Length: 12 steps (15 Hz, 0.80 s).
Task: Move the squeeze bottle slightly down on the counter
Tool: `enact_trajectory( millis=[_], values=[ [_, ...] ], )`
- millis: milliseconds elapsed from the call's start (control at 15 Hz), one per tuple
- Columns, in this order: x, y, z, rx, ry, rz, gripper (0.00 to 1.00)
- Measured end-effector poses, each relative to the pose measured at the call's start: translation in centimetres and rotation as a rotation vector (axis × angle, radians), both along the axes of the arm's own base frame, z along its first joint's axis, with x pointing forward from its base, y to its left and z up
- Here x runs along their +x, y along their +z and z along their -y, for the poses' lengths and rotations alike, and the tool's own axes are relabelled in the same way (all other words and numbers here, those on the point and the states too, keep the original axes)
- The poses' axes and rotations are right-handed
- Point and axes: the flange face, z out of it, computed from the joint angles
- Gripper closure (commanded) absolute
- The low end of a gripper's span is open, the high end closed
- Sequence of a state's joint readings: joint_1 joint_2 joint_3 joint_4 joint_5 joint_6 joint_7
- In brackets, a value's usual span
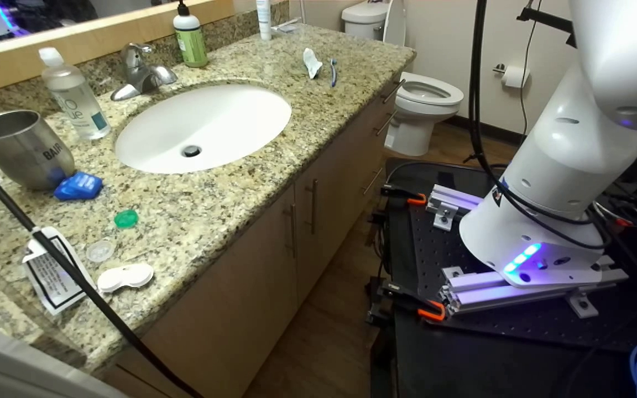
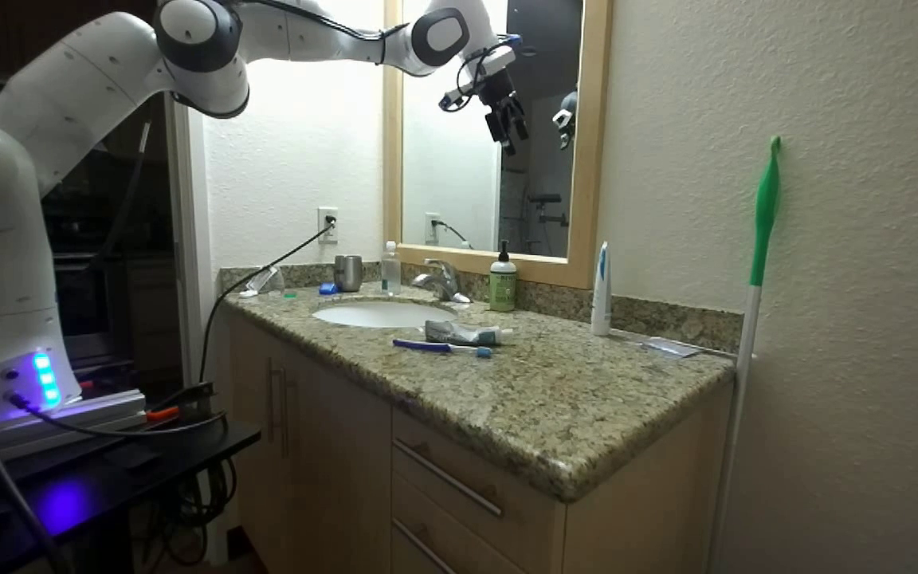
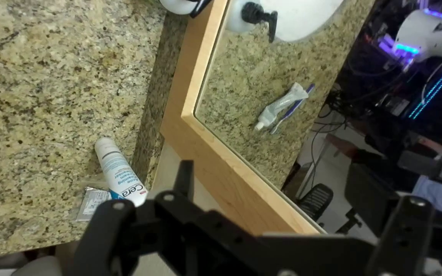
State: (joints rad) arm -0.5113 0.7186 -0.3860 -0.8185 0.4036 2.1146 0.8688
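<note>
Wrist view gives the closest look at the squeeze bottle (image 3: 121,168): a slim white tube whose label reads Acne Foaming Cream Cleanser. It stands on the speckled granite desk (image 3: 52,96), close to the backsplash (image 3: 159,88), with a flat silvery sachet (image 3: 92,203) just beside it; whether the two touch, I cannot tell. Both exterior views show the squeeze bottle upright, farther along the desk than the green soap bottle (image 2: 502,288), counting from the sink basin (image 1: 230,121).

The tool (image 2: 513,137) hangs in the air in front of the mirror (image 2: 459,159), above the desk and well apart from the squeeze bottle, pointing downward; its jaws stand parted.

Nearer the front edge of the desk, a crumpled toothpaste tube (image 2: 455,332) and a blue toothbrush (image 2: 425,345) lie near each other. A chrome faucet (image 1: 140,74) rises behind the sink basin, flanked by the green soap bottle on one side and a clear plastic bottle (image 1: 78,102) on the other. Beside the clear plastic bottle stands a metal tumbler (image 1: 25,149), with a blue container (image 1: 78,186) right by its base. Around the same end of the desk lie a green disc (image 1: 126,219), a translucent disc (image 1: 100,251), a white lens case (image 1: 125,277) and a printed packet (image 1: 53,281).
</note>
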Motion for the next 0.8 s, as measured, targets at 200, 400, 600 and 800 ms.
enact_trajectory(
  millis=[200, 400, 600, 800],
  values=[
    [1.0, -3.3, 2.1, 0.047, -0.158, 0.056, 0.0],
    [0.1, -5.6, 5.4, 0.078, -0.317, 0.117, 0.0],
    [-2.0, -6.2, 8.5, 0.085, -0.482, 0.191, 0.0],
    [-4.4, -5.9, 10.9, 0.095, -0.656, 0.253, 0.0]
  ],
)
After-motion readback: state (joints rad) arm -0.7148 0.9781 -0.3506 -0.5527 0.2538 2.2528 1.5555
